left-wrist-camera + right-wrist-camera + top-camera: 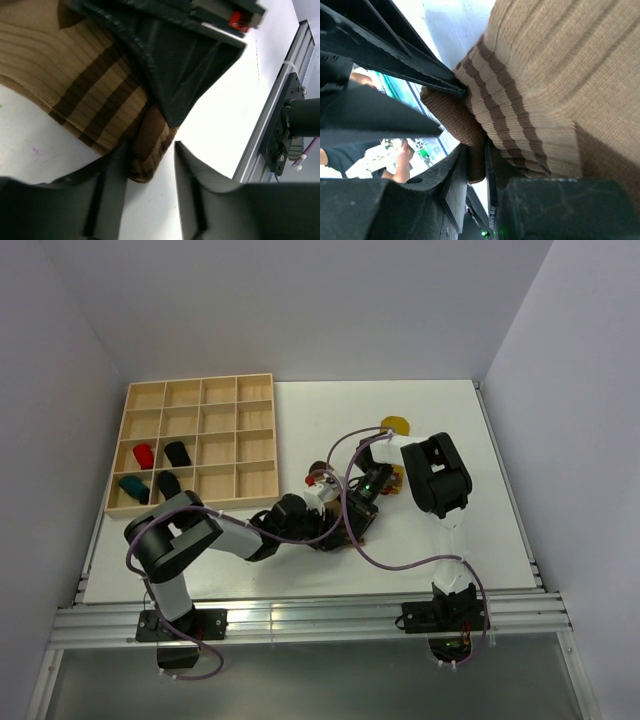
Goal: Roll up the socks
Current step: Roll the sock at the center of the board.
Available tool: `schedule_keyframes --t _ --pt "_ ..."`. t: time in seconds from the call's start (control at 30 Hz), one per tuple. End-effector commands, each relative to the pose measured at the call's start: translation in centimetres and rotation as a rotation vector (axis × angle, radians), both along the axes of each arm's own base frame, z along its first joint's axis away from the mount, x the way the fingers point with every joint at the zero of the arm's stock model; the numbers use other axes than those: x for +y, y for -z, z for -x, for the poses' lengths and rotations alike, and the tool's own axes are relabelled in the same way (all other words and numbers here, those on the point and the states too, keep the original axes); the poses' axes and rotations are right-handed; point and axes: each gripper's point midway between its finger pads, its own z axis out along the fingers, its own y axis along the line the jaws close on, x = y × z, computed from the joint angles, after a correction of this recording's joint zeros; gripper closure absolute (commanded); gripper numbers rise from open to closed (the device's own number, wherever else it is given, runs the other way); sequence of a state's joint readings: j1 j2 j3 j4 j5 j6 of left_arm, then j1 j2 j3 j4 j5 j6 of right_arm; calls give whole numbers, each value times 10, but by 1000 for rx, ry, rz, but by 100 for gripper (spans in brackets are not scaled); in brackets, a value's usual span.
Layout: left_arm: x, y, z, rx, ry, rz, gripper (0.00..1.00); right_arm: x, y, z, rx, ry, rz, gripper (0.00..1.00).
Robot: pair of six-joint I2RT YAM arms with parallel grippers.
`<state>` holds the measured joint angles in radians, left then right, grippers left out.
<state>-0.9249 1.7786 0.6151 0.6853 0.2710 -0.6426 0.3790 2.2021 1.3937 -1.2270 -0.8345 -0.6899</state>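
A tan sock with brown stripes [75,75] lies on the white table, its brown end bunched up. My left gripper [150,170] is open; the sock's brown end sits between its fingers, against the left one, with a gap on the right. My right gripper [477,160] is shut on that brown end of the sock [560,75]. In the top view both grippers meet mid-table, left [325,527] and right [352,517], and cover most of the sock. A mustard yellow sock [396,425] lies behind the right arm.
A wooden compartment tray [200,377] stands at the back left; it holds a red roll [144,455], a black roll [178,453], a teal roll [134,486] and another black roll [168,483]. The metal rail [272,120] runs along the table's near edge.
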Motion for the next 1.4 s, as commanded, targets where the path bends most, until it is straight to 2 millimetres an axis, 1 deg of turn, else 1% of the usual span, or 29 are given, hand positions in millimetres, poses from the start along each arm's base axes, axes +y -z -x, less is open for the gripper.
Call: schedule_keyframes --t 0.0,0.03,0.07,0.1,0.27,0.37,0.4,0.43,0.47,0.63,0.7,0.87,0.97,1.1,1.13,1.2,1.23,1.3,1.33,1.37 --pt "2 -13 -3 -37 -35 31 51 -3 9 -15 -78 -14 10 75" --pt "5 -14 -6 -61 -44 20 49 -3 10 -15 -81 -15 11 75" --pt "6 -20 -8 -80 -51 19 46 -4 10 -15 -81 -14 14 75" --pt "7 -23 -15 -111 -68 7 46 -4 10 -15 -82 -14 15 75" --pt "5 -39 -30 -187 -93 -18 47 -5 12 -14 -78 -16 19 75" --pt "2 -38 -32 -208 -66 -32 48 -4 12 -14 -78 -18 17 75" --pt "-2 -42 -32 -221 -49 -24 48 -4 12 -14 -75 -20 19 75" --pt "-5 -38 -29 -213 -25 -24 48 -4 11 -14 -75 -18 18 75" --pt "-9 -41 -30 -218 -11 -14 48 -5 11 -14 -76 -19 18 75" --pt "-17 -36 -27 -200 15 6 48 -5 12 -15 -75 -15 23 75" --pt "-19 -32 -22 -179 41 14 48 -4 11 -15 -72 -13 19 75" --pt "-16 -16 -11 -131 61 16 49 -3 10 -14 -68 -11 14 75" --pt "-14 -10 -4 -94 70 25 51 -3 9 -14 -66 -9 13 76" --pt "-11 -3 0 -62 66 20 56 -2 9 -15 -65 -7 12 76" --pt "-11 -2 1 -52 68 19 60 -2 9 -14 -65 -7 11 76" --pt "-9 3 5 -28 66 16 64 -1 9 -16 -71 0 14 76" --pt "-8 5 5 -19 63 11 70 -1 10 -16 -74 1 15 76" --pt "-4 12 7 5 49 -3 75 -1 9 -17 -77 5 13 76" --pt "-2 16 9 19 51 -10 83 -1 8 -18 -79 6 13 76" --pt "-1 18 10 40 44 -8 87 -1 8 -19 -85 8 12 76"
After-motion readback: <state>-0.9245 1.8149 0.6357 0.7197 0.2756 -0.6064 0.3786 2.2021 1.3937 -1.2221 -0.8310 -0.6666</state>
